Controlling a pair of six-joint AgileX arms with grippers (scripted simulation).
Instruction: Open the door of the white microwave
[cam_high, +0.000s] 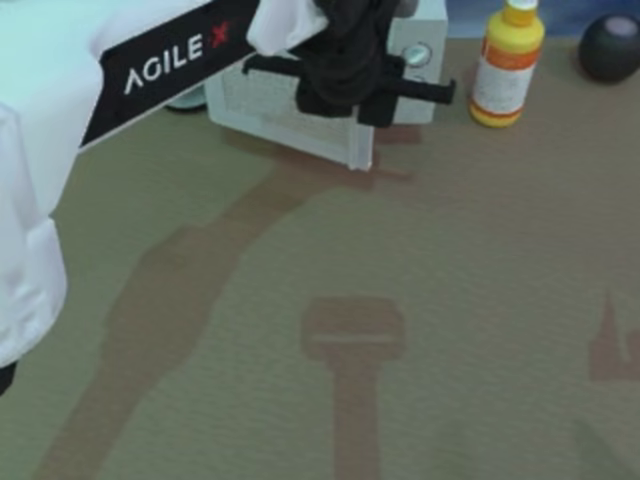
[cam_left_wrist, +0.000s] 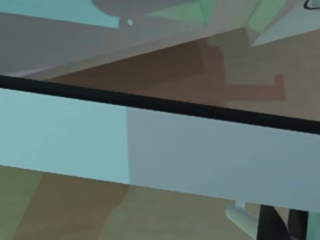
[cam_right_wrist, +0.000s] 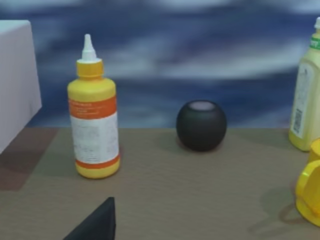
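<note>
The white microwave (cam_high: 425, 25) stands at the table's far edge, with a round knob (cam_high: 418, 55) on its side panel. Its door (cam_high: 285, 115), white with a speckled grey window, is swung partly out toward the table's middle. My left arm reaches across from the left, and my left gripper (cam_high: 340, 100) sits over the door near its free edge. The left wrist view shows the door's edge (cam_left_wrist: 200, 155) very close. There, two dark fingers (cam_left_wrist: 270, 225) stand close together at the white handle bar (cam_left_wrist: 242, 217). In the right wrist view the microwave's side (cam_right_wrist: 15, 75) shows, and only one finger (cam_right_wrist: 100, 225) of my right gripper.
A yellow bottle with an orange label (cam_high: 505, 65) stands right of the microwave, and a black sphere (cam_high: 610, 45) sits farther right. The right wrist view also shows a pale yellow bottle (cam_right_wrist: 306, 90) and a yellow cup (cam_right_wrist: 310, 185).
</note>
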